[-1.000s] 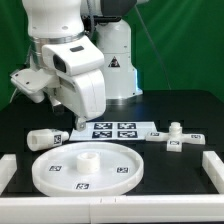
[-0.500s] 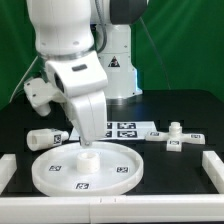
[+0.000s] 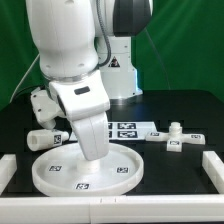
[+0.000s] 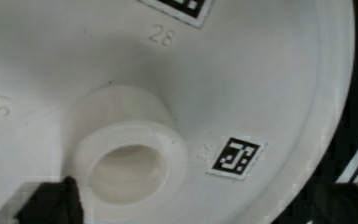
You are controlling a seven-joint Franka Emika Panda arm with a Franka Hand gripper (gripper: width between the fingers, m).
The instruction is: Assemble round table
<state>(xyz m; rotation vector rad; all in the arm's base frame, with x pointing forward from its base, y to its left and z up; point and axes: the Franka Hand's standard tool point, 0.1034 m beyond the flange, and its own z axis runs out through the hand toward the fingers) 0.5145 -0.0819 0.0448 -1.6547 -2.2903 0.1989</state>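
My jaws: wide open, holding nothing, low over the hub (image 4: 126, 165) of the disc (image 3: 108, 181). Post (image 3: 40, 138) and cross (image 3: 172, 141) lie on the surface, beside it.

I see the black tabletop (image 3: 185, 182) carrying the round disc (image 3: 108, 178), which lies flat near the front. The cylinder post (image 3: 44, 138) lies on its side toward the exterior view's left, just apart from the disc. The cross piece (image 3: 178, 143) sits toward the right, and the marker board (image 3: 128, 129) lies behind the disc. White bars (image 3: 212, 166) border both sides.
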